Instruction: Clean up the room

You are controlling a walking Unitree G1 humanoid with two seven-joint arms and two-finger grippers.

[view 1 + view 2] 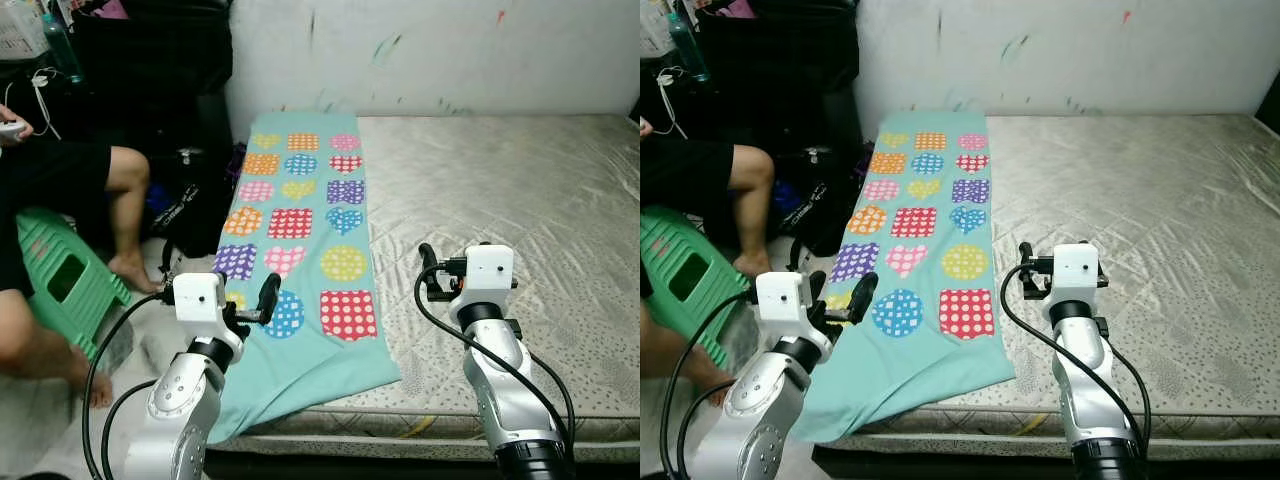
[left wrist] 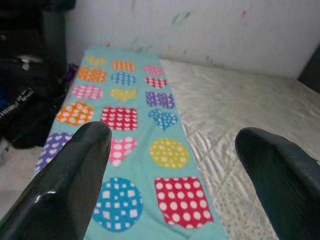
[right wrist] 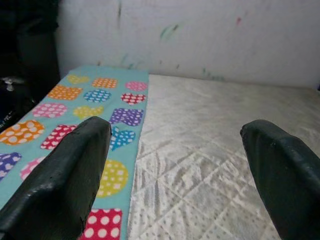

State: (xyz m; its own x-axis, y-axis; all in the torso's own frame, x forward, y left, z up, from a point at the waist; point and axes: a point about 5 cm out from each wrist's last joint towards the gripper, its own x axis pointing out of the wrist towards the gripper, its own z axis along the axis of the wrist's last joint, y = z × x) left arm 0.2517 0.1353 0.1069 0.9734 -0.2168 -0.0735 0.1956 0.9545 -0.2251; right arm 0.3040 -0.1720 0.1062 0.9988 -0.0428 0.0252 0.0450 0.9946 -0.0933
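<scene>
- Bed (image 1: 520,190): bare quilted mattress, beige-grey, head end against the white wall (image 1: 430,50), which carries faint colour scuffs.
- Blanket (image 1: 300,250): teal, w/ dotted patches (hearts, circles, squares) in orange, pink, purple, yellow, red, blue. I see it laid flat in a long strip along the bed's left edge, from the wall end down to the foot edge; its near left corner hangs over the bed's front-left corner.
- Left hand (image 1: 255,302): I have it raised over the bed's front-left corner, above the near end of the blanket, not touching it. Fingers (image 2: 75,175) spread wide, released, nothing between them; wrist view looks up the blanket's length.
- Right hand (image 1: 428,272): held above bare mattress near the foot edge, just right of the blanket's right border, apart from it. Fingers (image 3: 65,175) likewise spread, released, empty.
- Person (image 1: 60,190): seated off the bed's left side on a green plastic stool (image 1: 65,280), bare legs, dark shorts; one hand at far left holds a small white item w/ a cable – can't tell what it is.
- Dark bags (image 1: 190,200): piled on the floor between person and the bed's left edge; black bulk behind them up to the wall.
- Floor (image 1: 40,420): pale, near left of bed.
</scene>
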